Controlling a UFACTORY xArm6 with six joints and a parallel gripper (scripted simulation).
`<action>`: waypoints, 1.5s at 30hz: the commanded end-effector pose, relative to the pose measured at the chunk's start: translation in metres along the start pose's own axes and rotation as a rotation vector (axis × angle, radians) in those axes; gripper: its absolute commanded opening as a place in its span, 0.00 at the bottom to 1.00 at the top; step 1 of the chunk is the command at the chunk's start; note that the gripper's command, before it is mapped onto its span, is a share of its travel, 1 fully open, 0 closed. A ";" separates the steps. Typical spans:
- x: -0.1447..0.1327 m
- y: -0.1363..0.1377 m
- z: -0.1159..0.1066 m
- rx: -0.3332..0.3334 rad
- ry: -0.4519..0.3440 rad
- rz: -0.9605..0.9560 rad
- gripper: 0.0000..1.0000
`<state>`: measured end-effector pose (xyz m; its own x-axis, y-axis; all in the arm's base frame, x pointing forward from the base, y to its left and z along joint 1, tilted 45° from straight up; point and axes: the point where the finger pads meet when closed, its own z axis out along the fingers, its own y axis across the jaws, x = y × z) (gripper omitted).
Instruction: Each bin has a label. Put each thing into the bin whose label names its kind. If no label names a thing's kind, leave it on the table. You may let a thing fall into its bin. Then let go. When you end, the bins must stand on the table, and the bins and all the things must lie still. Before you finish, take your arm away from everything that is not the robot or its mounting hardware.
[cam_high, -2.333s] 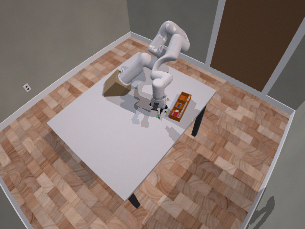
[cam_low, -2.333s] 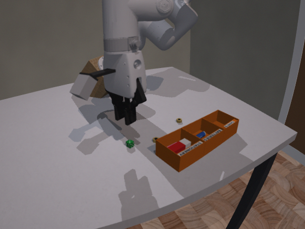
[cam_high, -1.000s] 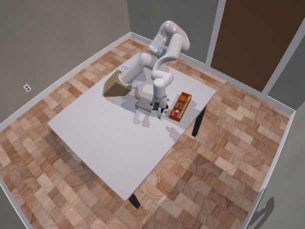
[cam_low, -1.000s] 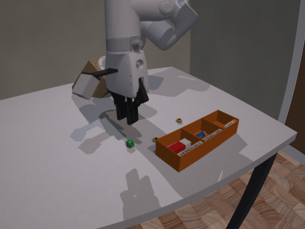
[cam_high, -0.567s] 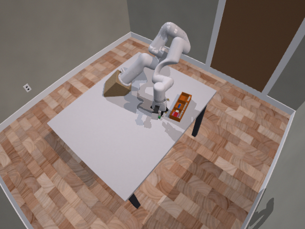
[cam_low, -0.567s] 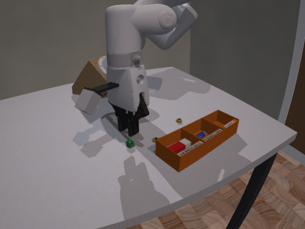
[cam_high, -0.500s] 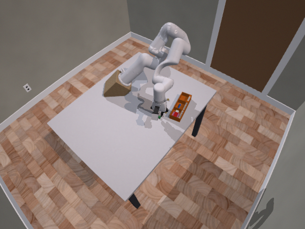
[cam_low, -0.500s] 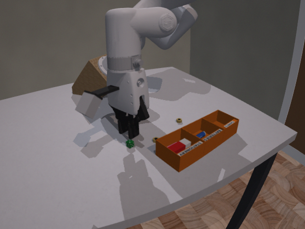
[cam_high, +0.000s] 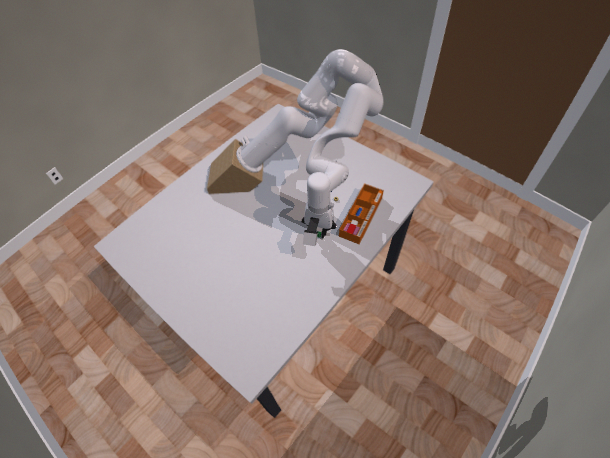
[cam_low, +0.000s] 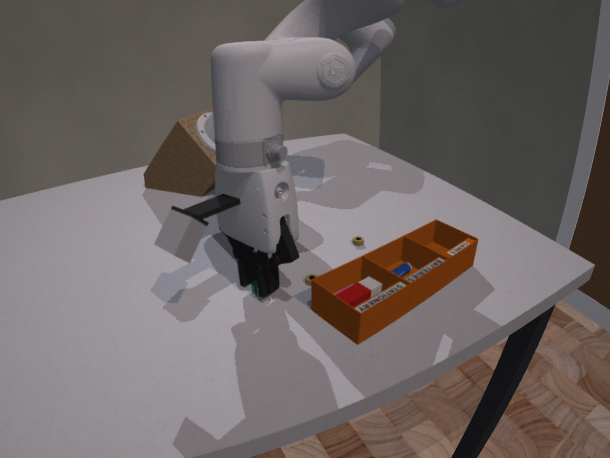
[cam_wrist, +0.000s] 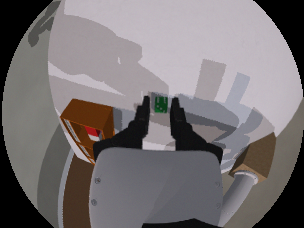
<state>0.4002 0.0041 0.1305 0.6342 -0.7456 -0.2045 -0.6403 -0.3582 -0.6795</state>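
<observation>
Green die (cam_high: 320, 235) (cam_low: 255, 288) (cam_wrist: 161, 104) pickup, basically lined up
Gripper (cam_high: 322, 233) (cam_low: 256, 290) (cam_wrist: 160, 105) part-open, holding nothing, fingertips either side of the die down at table level. Next up, probably: squeeze, lift clear of the orange walls, then over to the GAMES bin (cam_high: 367, 192) (cam_low: 463, 259) and let go.

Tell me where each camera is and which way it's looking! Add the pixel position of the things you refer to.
Top: high above one side of the table (cam_high: 200, 280) (cam_low: 75, 350) (cam_wrist: 210, 30), looking steeply down; nearly the whole arm (cam_high: 320, 195) (cam_low: 245, 100) shows.
Exterior: lower, beyond the table's edge, looking slantwise down across it; the gripper (cam_high: 320, 234) (cam_low: 258, 290) (cam_wrist: 160, 105) and part of the arm show.
Wrist: on the arm's end, looking past the fingers toward the tabletop; the gripper's body and both fingers show, with the green die (cam_low: 255, 288) (cam_wrist: 160, 104) between them.
Top and exterior share the orange bins (cam_high: 350, 239) (cam_low: 382, 320) (cam_wrist: 87, 111).
</observation>
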 end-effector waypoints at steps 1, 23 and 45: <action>0.000 0.000 0.004 0.001 0.001 -0.001 0.30; 0.000 0.000 0.007 0.001 0.002 -0.001 0.00; 0.000 0.000 0.007 0.001 0.002 -0.001 0.00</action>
<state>0.4026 0.0085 0.1250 0.6342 -0.7454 -0.2050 -0.6405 -0.3581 -0.6794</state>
